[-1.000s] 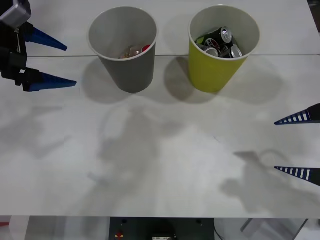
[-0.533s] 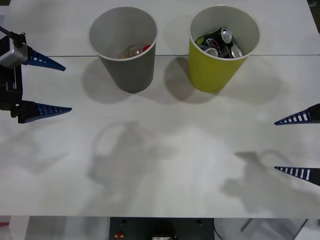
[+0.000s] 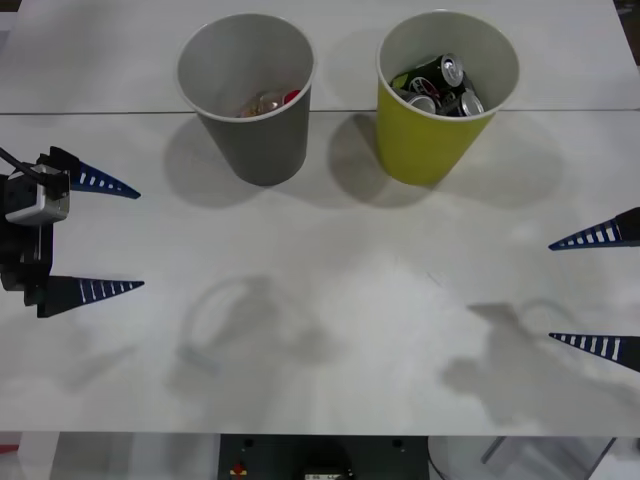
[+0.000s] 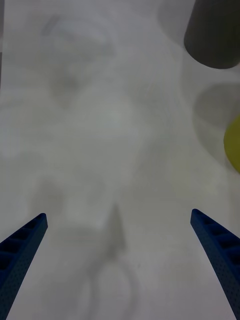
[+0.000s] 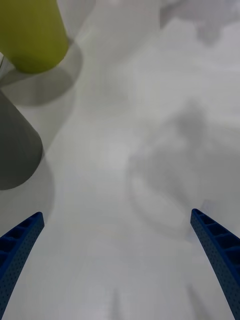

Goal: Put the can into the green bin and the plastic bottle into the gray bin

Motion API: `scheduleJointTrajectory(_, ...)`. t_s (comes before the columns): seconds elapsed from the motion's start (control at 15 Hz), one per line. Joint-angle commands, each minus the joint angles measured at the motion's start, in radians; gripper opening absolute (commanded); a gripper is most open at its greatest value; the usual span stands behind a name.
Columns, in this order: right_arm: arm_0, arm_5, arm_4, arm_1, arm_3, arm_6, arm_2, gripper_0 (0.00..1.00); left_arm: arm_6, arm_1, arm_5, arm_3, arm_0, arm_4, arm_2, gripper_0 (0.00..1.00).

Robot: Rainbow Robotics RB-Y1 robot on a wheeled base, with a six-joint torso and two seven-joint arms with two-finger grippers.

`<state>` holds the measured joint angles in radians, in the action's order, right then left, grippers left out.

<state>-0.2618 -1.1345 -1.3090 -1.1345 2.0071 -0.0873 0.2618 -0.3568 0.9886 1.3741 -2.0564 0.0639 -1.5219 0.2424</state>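
Fingers of both the left gripper [image 3: 105, 236] and right gripper [image 3: 596, 291] are spread, holding nothing. Cans [image 3: 440, 85] lie in the green bin [image 3: 432, 140]; what looks like the plastic bottle [image 3: 272, 101] sits in the gray bin [image 3: 255, 140]. A careless arm swing could topple either bin.

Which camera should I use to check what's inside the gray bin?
Use the front view: it looks down into the gray bin, showing the plastic bottle with its red cap at the bottom. The left wrist view catches part of its outer wall, and the right wrist view its base from outside, so neither shows the contents.
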Motion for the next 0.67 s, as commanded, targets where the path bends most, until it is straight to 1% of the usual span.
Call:
scheduleJointTrajectory(0.07,0.0,0.0,0.0,0.0,0.0,0.0,0.0,1.0,0.019,-0.001,0.049,-0.034,-0.024,-0.052,-0.002,1.0)
scheduleJointTrajectory(0.13,0.0,0.0,0.0,0.0,0.0,0.0,0.0,1.0,0.021,-0.001,0.054,-0.064,-0.047,-0.081,0.0,1.0)
scheduleJointTrajectory(0.47,0.0,0.0,0.0,0.0,0.0,0.0,0.0,1.0,0.039,-0.047,0.056,-0.073,-0.079,-0.092,0.0,1.0)
scheduleJointTrajectory(0.67,0.0,0.0,0.0,0.0,0.0,0.0,0.0,1.0,0.048,-0.056,0.056,-0.073,-0.085,-0.092,0.0,1.0)
